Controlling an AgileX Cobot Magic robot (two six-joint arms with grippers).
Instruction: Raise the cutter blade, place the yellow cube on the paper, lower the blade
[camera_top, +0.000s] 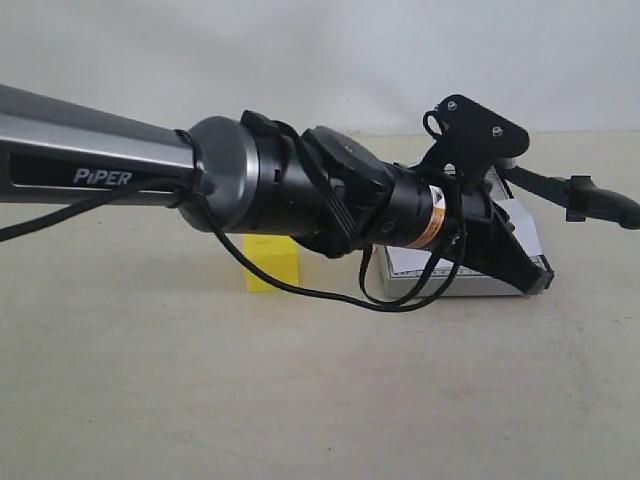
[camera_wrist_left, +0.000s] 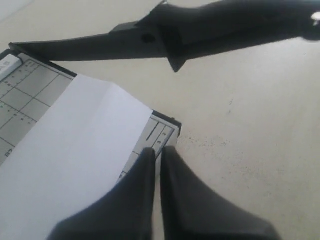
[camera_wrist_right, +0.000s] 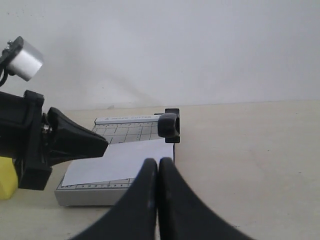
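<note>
While the left gripper (camera_wrist_left: 159, 149) hangs closed and empty over a corner of the grey gridded trimmer base (camera_wrist_left: 25, 95), the plain white paper sheet (camera_wrist_left: 75, 160) lies there under the raised long black cutter blade (camera_wrist_left: 210, 30). The right gripper (camera_wrist_right: 158, 161) is closed too; the bright yellow cube (camera_top: 272, 262) stands apart on open tabletop (camera_top: 300, 400).

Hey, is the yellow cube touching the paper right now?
Apart. Exterior view: the yellow cube sits on the table, with bare tabletop between it and the trimmer that carries the paper.
</note>
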